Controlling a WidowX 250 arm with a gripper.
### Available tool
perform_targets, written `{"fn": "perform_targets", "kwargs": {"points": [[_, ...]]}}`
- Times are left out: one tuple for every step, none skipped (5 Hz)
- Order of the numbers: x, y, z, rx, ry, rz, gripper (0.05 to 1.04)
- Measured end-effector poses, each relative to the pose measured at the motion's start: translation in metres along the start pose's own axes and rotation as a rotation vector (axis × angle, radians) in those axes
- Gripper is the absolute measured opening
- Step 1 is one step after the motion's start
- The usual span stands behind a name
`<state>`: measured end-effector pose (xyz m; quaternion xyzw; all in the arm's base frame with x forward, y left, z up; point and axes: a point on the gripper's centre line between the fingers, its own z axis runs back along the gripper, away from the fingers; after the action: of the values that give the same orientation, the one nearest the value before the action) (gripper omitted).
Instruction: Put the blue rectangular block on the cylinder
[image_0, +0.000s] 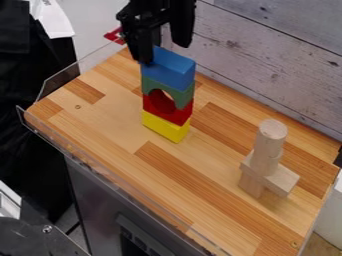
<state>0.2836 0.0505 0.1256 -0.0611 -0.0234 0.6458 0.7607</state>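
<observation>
While the blue rect. block (170, 69) sits right under the claw (163, 53), on top of the green arch block (184, 94), the job looks approx. at its start. Claw's two fingers are apart, w/ a gap b/w them, one by the near end of the blue rect. block; can't tell if either touches it. Below that, straight down from the claw: red arch block (180, 115), then yellow block (165, 126) on the table (100, 117). Target = wood cylinder (270, 134), upright, lower and to the R of the claw in view, well apart from it, top bare, above a wood plank (284, 180). So done: claw is at the right block, prob. lined up or nearly so. Left, i.e. most of it: grip, lift clear of the green arch block, carry over, set down level on the cylinder's round top, let go.
</observation>
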Motion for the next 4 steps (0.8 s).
{"fn": "perform_targets", "kwargs": {"points": [[0.0001, 0.0034, -0.0126, 0.046, 0.040, 0.010, 0.960], [0.0024, 0.0002, -0.0138, 0.013, 0.056, -0.004, 0.680], [0.0022, -0.0027, -0.0141, -0.007, 0.063, 0.003, 0.530], [0.0017, -0.0044, -0.0141, -0.018, 0.067, 0.001, 0.530]]}}
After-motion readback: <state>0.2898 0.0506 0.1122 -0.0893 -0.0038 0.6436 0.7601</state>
